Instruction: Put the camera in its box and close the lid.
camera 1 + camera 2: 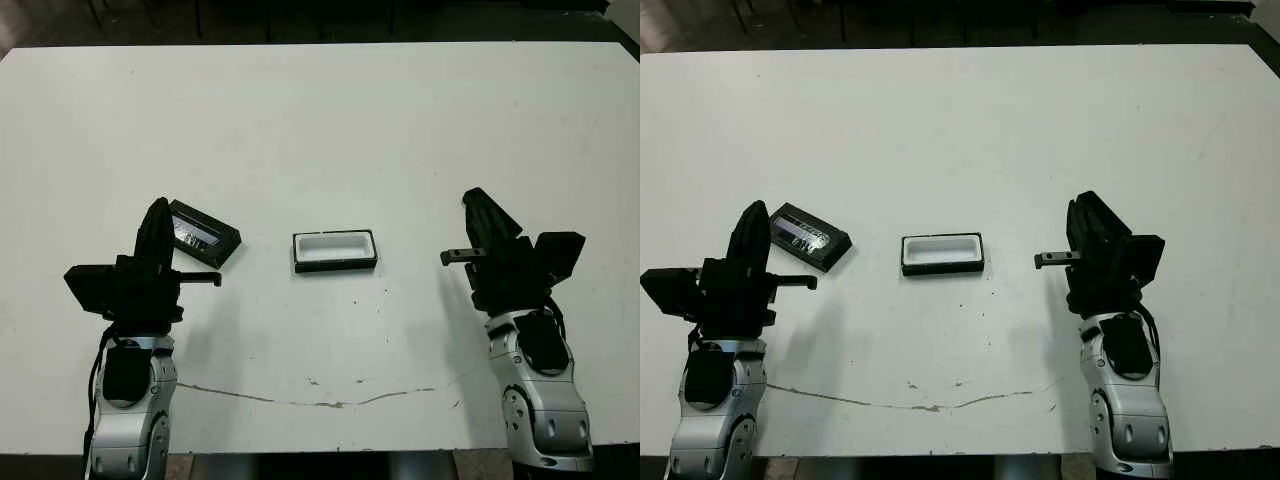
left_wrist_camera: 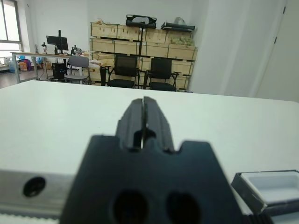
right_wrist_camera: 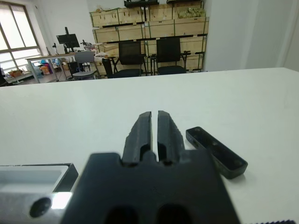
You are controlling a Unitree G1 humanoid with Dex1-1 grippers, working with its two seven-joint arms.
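Lying flat on the table, the slim camera point(image 3: 216, 151) offers little height, so a shallow or off-centre pinch could likely push it away or tip it short of the box point(image 1: 335, 266). It rests untouched just beside and ahead of the right gripper point(image 3: 154, 114), whose 2 fingers are almost together and empty. The left gripper point(image 2: 143, 100), fingers pressed together, hovers by the lid point(image 1: 205, 235).

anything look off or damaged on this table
A thin brownish, crack-like line runs across the table near its front edge. The lid lies skewed relative to the box. Nothing looks spilled.
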